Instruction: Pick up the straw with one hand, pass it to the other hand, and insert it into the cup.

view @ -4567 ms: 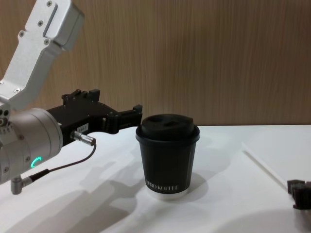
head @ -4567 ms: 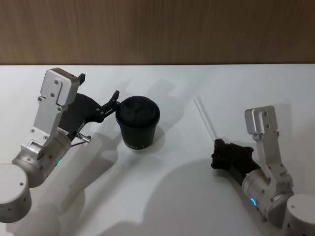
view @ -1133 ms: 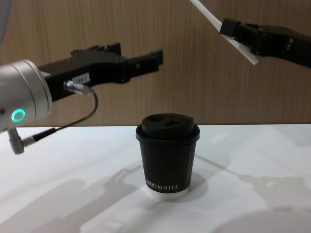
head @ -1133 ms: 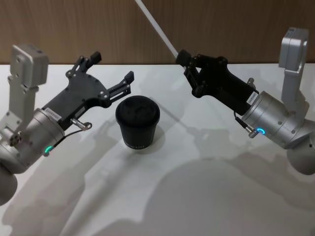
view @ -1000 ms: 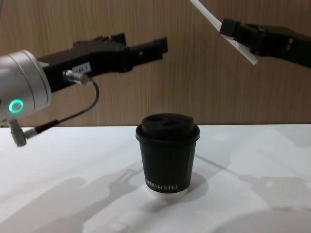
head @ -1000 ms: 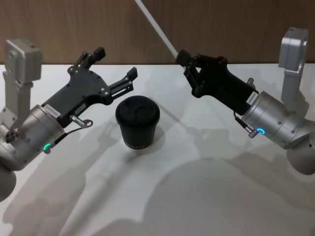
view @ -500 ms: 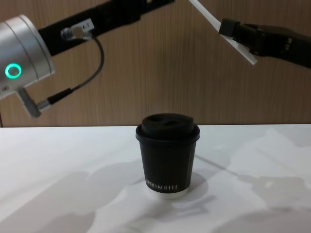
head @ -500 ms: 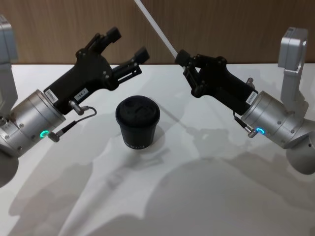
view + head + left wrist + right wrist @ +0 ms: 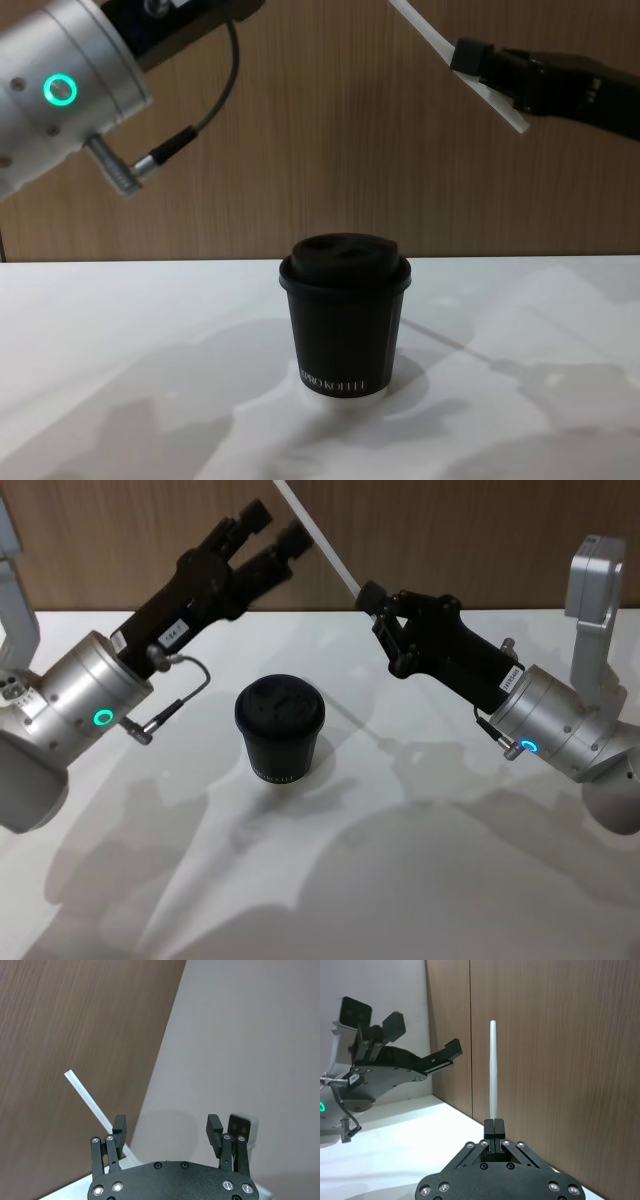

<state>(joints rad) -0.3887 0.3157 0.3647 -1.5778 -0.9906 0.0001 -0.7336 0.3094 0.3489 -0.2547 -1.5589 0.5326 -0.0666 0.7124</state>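
The jaws of the all-black right gripper (image 9: 493,1123) are clamped shut on the lower part of a long, thin white straw (image 9: 492,1070), holding it in the air well above the white surface (image 9: 420,880). From that grip the straw's long free length slants upward and toward the robot's left, against a brown wood-panelled wall (image 9: 330,150). A short stub sticks out below the jaws.

The black left gripper (image 9: 166,1126), with a white label and a silver wrist lit by a green ring, is raised to about the same height, its jaws spread wide. The straw's upper part passes just beside one of its fingers (image 9: 119,1125), at the edge of the opening and not yet between the jaws (in the left wrist view the gap itself holds nothing). The handover therefore probably calls for a small sideways shift of the left gripper toward the straw, then closing across its axis above the right grip.

A small black paper cup (image 9: 280,730) with a domed black lid stands upright on the surface, below and between the two arms.
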